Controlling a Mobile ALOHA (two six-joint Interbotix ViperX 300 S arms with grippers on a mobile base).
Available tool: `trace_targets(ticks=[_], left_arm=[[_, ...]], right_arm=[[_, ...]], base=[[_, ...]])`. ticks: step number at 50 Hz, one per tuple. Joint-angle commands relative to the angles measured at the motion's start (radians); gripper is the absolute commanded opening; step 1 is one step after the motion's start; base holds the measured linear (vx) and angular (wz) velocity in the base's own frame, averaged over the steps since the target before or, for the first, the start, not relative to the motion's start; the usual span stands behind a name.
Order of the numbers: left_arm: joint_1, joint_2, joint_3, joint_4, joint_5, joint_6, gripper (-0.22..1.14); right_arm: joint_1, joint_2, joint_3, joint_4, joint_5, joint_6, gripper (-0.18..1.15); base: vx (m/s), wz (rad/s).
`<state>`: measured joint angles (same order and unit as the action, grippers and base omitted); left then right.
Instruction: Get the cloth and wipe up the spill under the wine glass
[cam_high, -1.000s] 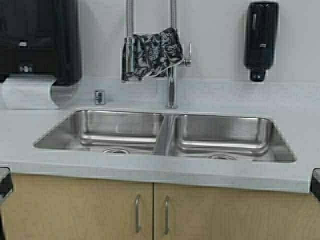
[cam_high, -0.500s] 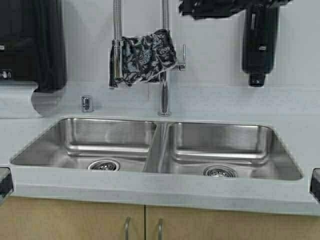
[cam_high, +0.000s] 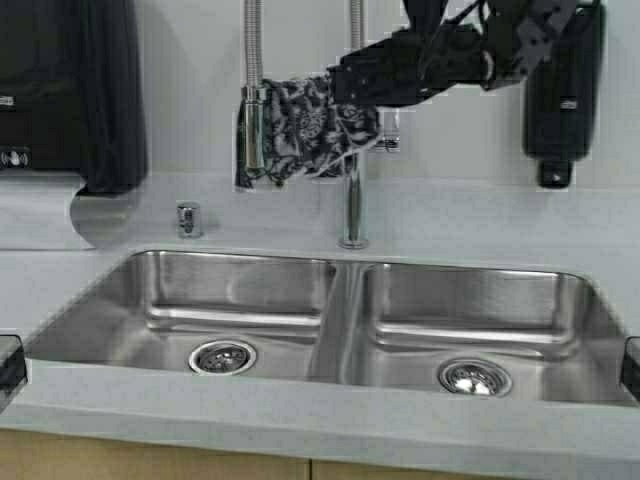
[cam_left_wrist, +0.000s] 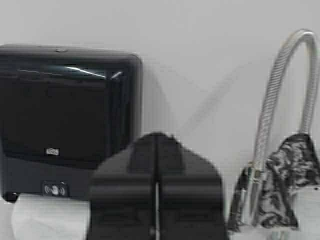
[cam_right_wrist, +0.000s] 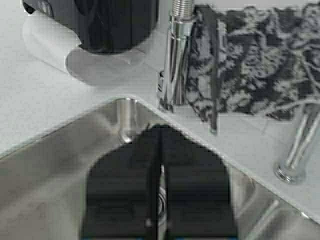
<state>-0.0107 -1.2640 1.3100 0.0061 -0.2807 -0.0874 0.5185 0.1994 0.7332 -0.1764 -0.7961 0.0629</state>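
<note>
Cloth (cam_high: 310, 130) draped over the tap (cam_high: 352, 190) above the sink (cam_high: 340, 300), right claw (cam_high: 345, 82) close beside, partly open and empty: open wide first, then pinch a thick fold

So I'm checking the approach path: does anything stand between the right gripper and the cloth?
Nothing visible does. The right gripper, partly open, is up beside the cloth draped over the faucet; only the faucet's pipes run alongside it.

High view facing sink (cam_high: 330, 330) and wall, wrist views closer, all sharing faucet (cam_high: 352, 140)
</note>
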Motion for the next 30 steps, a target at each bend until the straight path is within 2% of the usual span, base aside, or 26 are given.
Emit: trace_targets(ticks=[1,8,11,30], left_arm=[[0.000,0.006,-0.011,-0.002,-0.005,-0.002,0.02],[0.002,0.006,-0.012,-0.002,-0.005,-0.005,0.02],[0.002,0.006,-0.012,-0.002,-0.005,-0.005,0.02],[0.000,0.005,-0.011,-0.002,-0.006,-0.002,0.02]], right_arm=[[0.003,0.026,-0.021,-0.006,-0.051,0.003,0.55],[0.002,0.075,-0.008,-0.009,-0.117,0.005,0.89],[0.002,0.092,0.000,-0.009,-0.144,0.003,0.98],[-0.003,0.184,-0.021,0.044,-0.193,-0.012,0.99]], base=[[0.15,0.12],[0.14,0.12],[0.14,0.11],[0.12,0.08]])
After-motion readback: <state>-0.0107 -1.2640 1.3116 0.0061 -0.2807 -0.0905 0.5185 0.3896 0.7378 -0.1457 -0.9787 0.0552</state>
